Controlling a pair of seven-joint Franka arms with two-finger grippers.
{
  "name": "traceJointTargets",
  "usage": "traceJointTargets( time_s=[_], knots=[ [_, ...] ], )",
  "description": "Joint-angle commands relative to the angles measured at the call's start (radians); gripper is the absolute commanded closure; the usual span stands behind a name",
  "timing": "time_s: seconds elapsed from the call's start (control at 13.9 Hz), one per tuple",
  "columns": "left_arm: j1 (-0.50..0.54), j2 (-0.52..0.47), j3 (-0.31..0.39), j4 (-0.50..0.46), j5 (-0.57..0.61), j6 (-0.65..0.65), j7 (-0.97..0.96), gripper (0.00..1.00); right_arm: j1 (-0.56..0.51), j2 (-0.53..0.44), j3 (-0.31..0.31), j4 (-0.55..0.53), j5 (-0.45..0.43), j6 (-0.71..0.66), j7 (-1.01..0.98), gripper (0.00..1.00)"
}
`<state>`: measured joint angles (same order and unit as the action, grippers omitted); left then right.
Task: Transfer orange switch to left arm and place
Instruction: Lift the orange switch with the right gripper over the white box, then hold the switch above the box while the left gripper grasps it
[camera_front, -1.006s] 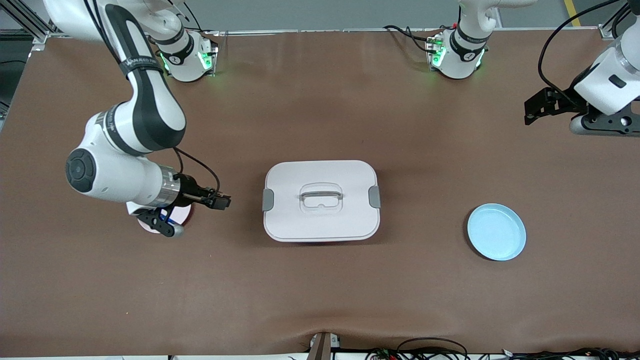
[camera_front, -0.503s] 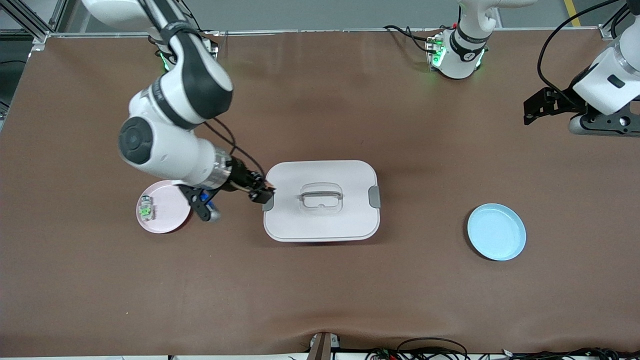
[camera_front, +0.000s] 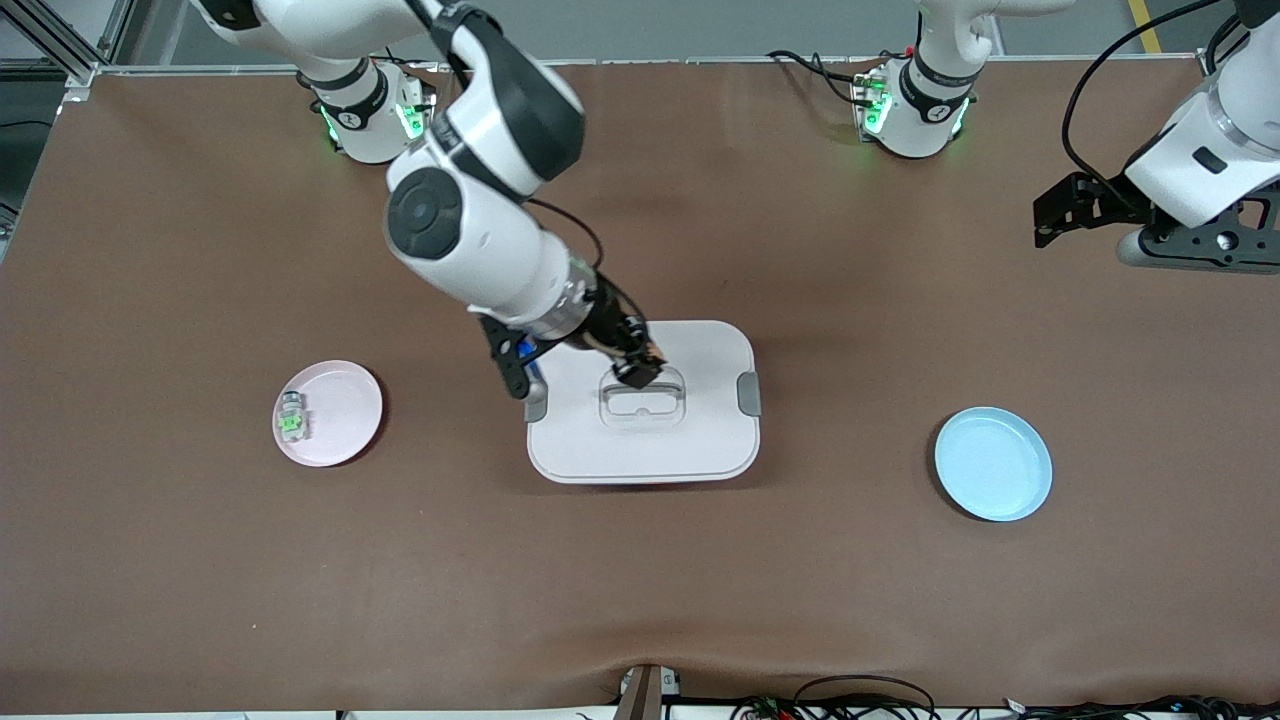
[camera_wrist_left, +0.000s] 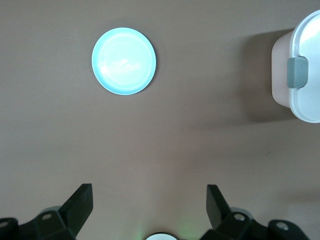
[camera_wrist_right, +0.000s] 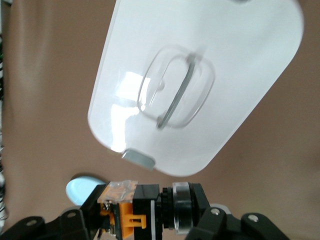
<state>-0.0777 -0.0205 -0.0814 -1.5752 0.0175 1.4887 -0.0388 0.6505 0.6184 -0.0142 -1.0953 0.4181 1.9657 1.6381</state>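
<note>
over box (camera_front: 640, 430), right gripper (camera_front: 640, 366) with orange switch (camera_wrist_right: 131, 217)

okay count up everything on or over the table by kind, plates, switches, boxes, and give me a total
Plates: 2, the pink plate and the blue plate.
Switches: 2, the green-marked switch on the pink plate and the orange switch held in the right gripper over the box.
Boxes: 1, the white box.
Total: 5
</note>
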Motion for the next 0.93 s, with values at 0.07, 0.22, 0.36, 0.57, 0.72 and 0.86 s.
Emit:
traceJointTargets(
  time_s=[0.07,0.22,0.36,0.57,0.72,0.86],
  knots=[
    [0.001,-0.006,-0.041,-0.003,-0.036,-0.010,-0.057,0.00,0.075,0.055,0.002,0.077,0.019,0.111,0.162,1.00],
    [-0.001,-0.006,-0.073,-0.023,-0.103,-0.005,-0.166,0.00,0.096,0.079,0.029,0.092,0.019,0.189,0.253,1.00],
    [-0.001,-0.006,-0.122,-0.037,-0.117,-0.002,-0.251,0.00,0.086,0.083,0.071,0.107,0.019,0.214,0.316,1.00],
    [0.012,-0.019,-0.138,-0.110,-0.230,0.066,-0.250,0.00,0.078,0.099,0.099,0.110,0.054,0.246,0.373,1.00],
    [0.012,-0.047,-0.140,-0.182,-0.281,0.155,-0.239,0.00,0.086,0.106,0.099,0.110,0.057,0.249,0.408,1.00],
    [0.010,-0.062,-0.140,-0.244,-0.350,0.253,-0.227,0.00,0.086,0.107,0.099,0.110,0.059,0.255,0.448,1.00]
  ],
)
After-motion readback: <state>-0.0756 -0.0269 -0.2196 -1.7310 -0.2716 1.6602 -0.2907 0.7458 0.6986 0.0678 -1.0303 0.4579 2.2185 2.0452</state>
